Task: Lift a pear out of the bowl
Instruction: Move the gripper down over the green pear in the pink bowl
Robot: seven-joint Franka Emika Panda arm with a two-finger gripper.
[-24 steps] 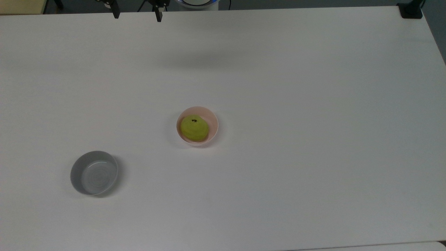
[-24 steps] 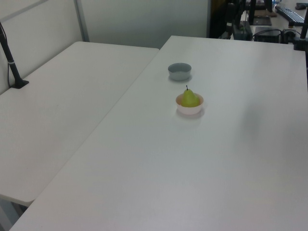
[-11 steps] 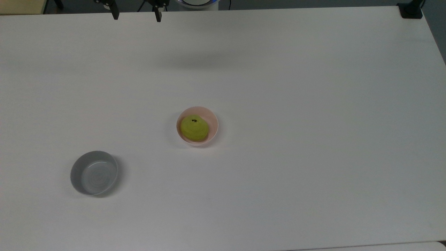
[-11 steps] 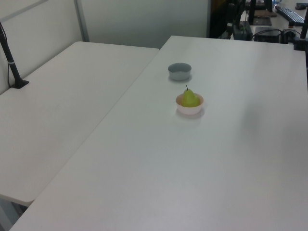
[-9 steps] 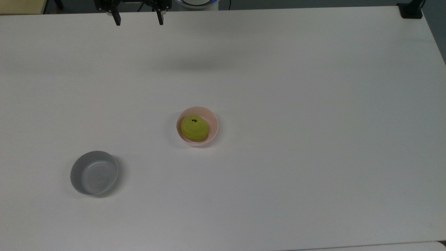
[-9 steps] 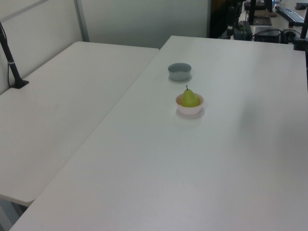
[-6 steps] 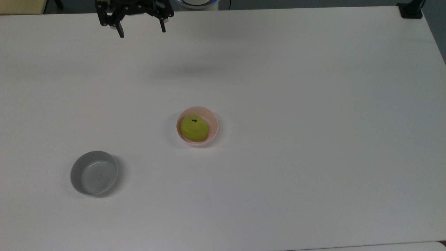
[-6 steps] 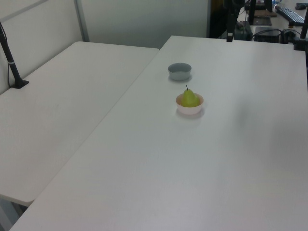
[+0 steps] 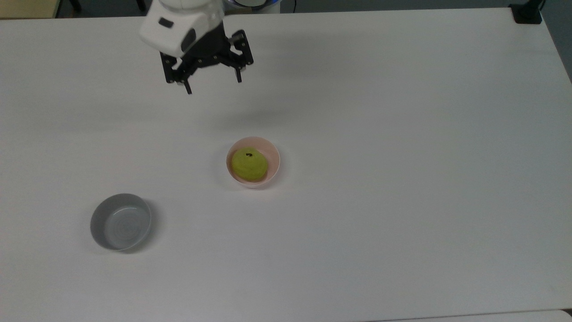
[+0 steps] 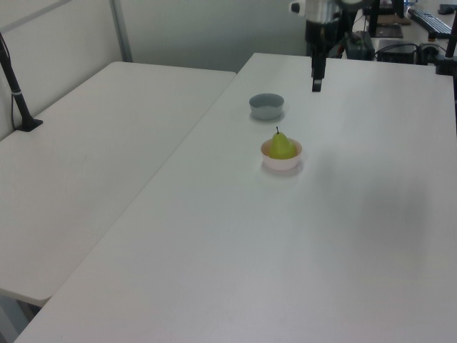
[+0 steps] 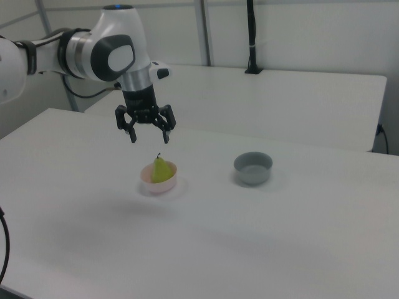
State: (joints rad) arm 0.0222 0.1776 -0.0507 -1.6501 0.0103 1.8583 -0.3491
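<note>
White tabletop point(image 9: 402, 134) spreads wide and bare under the arm, with a second white table point(image 10: 93, 157) butted against it in the left view; the two bowls sit well apart near the middle. The gripper point(image 9: 211, 87) hangs in the air with its two fingers spread wide and nothing between them, pointing down, a stance that suits a descent over fruit from above; in the right view it point(image 11: 148, 136) sits above the pink bowl point(image 11: 144, 179) and a little toward the right view's left, clear of it. The pear point(image 9: 249, 165) stands upright inside the pink bowl point(image 9: 273, 154), its dark stem uppermost, filling most of the hollow and rising above the rim in the left view point(image 10: 282, 146); an upright fruit gives the fingers its flanks to close on, though the rim leaves little room beside it. The grey bowl point(image 9: 120, 221) holds nothing and lies toward the top view's lower left. Judged from this, the reach is under way and the grasp not yet begun.
</note>
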